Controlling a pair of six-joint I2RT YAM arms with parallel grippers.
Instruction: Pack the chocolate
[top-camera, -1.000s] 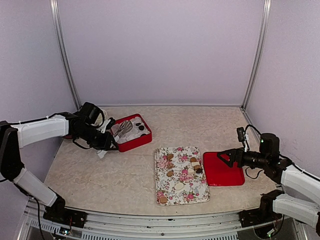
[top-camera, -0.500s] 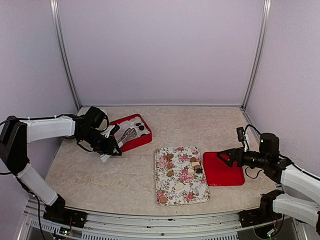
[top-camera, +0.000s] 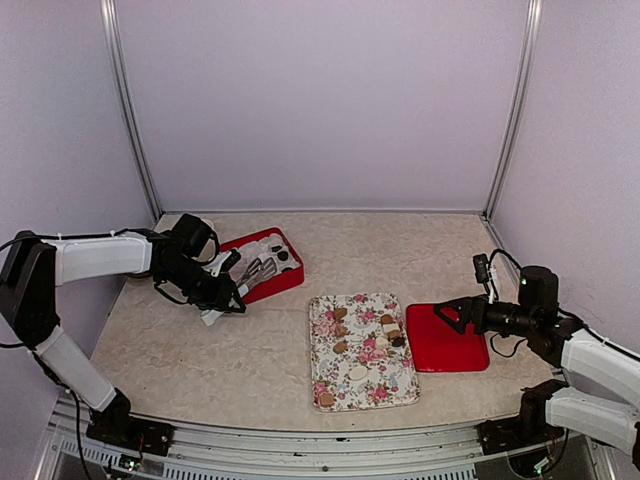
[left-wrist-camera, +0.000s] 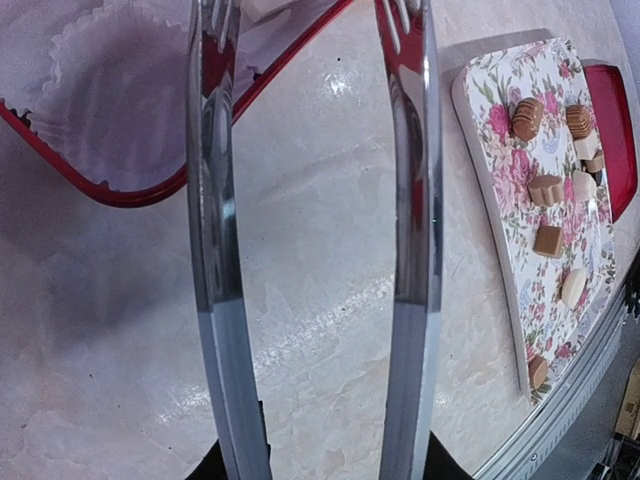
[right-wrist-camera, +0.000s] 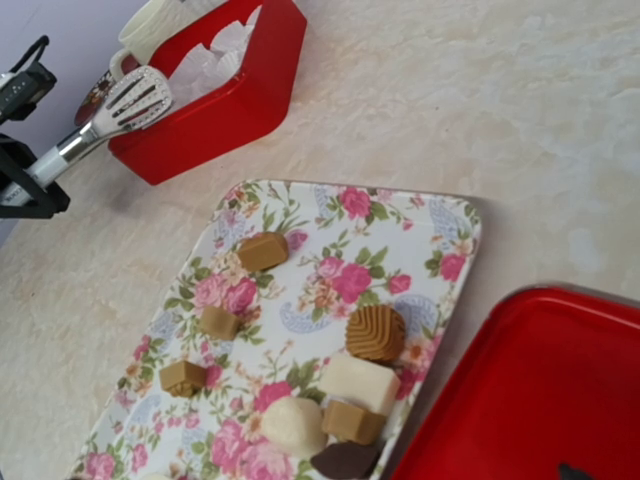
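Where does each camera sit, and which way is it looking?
Top external: high behind the robot, looking down on the table; shows both the left gripper and right gripper.
Left wrist: just behind the left gripper, looking down along its tongs toward the floral tray; its own gripper barely shows.
Right wrist: just behind the right gripper, looking down and left over the chocolate; its own gripper barely shows.
Shared: both wrist views catch the floral tray and the red box.

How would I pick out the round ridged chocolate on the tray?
Find the floral tray mid-table, between the red box and the red lid. Along its edge by the lid sits a cluster of chocolates. Take the tan round one at the cluster's far end: its top is grooved.
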